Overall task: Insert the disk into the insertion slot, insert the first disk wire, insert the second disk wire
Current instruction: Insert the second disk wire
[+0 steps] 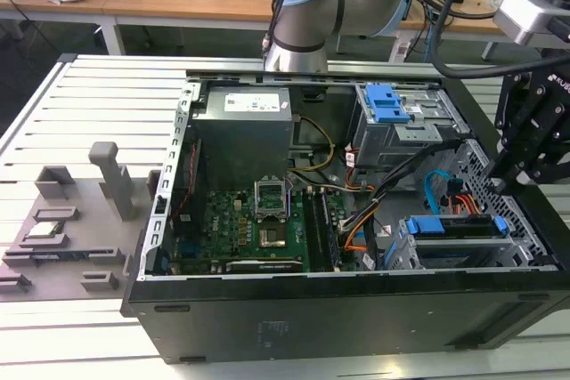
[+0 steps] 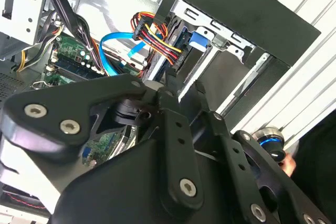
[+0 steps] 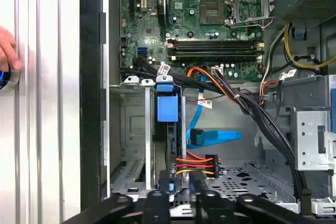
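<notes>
Disk (image 3: 168, 109) is seated on edge in the slot (image 3: 131, 129). Its side is reached by the wire (image 3: 191, 163) and the cable (image 3: 220, 136) in the first wrist view; the whole case (image 1: 356, 318) is shown in the exterior view. Just off the disk's end, the gripper (image 3: 179, 196) is held spread, pinching nothing.

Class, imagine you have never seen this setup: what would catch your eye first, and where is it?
The open computer case on the slatted table, with its green motherboard lying bare inside. Toward the exterior view's right, the disk in its bright blue carrier stands in the slot, with the looping blue cable and the orange-red wire bundle beside it. The black gripper is close by the disk.
</notes>
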